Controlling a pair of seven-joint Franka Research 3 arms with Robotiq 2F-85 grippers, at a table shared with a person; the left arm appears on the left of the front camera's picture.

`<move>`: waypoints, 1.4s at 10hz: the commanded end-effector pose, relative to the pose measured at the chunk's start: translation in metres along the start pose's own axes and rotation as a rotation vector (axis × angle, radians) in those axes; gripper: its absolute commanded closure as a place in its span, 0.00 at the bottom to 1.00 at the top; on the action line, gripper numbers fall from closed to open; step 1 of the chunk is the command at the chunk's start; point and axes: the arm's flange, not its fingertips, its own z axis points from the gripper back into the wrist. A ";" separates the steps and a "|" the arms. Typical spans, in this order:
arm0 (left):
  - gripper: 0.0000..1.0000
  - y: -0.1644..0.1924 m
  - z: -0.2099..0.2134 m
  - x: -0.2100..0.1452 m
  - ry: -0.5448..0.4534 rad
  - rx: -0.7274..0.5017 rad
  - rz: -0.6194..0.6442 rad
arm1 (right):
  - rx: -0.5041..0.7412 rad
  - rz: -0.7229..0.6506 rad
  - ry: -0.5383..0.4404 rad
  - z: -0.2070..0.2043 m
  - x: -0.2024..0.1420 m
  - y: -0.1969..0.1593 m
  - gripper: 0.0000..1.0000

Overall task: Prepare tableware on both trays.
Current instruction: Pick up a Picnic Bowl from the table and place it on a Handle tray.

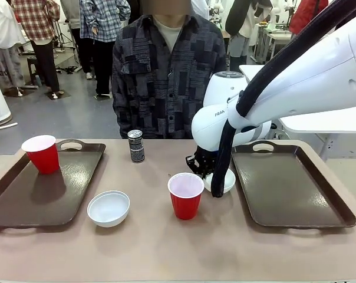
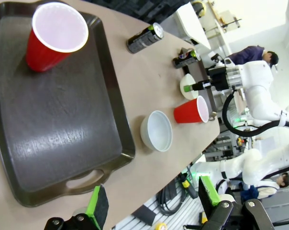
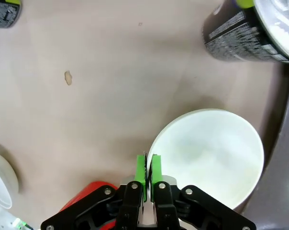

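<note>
Right gripper [image 3: 147, 170] is pinched on the rim of the white bowl [image 3: 211, 158], sitting just left of the right tray [image 1: 290, 183] (probably light, stiff, slick, so a rim pinch might tilt). Left gripper [image 2: 154, 199] hangs wide open.

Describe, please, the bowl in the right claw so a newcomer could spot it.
Start at the right tray. Just off its left rim sits a white bowl. Unlike the other bowl, it has the right claw pinching its rim.
</note>
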 end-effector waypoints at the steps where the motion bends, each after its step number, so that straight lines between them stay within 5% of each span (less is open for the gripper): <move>1: 0.00 0.001 0.002 0.000 -0.014 -0.021 -0.017 | -0.010 -0.003 -0.007 -0.003 -0.001 -0.001 0.99; 5: 0.00 0.001 0.002 0.000 -0.014 -0.021 -0.017 | -0.120 -0.018 -0.052 0.025 -0.013 -0.006 1.00; 9: 0.00 0.001 0.002 0.000 -0.014 -0.021 -0.017 | -0.141 0.046 -0.084 0.124 -0.066 0.002 1.00; 14: 0.00 0.001 0.002 0.000 -0.014 -0.021 -0.017 | -0.145 -0.044 -0.068 0.162 -0.071 -0.081 1.00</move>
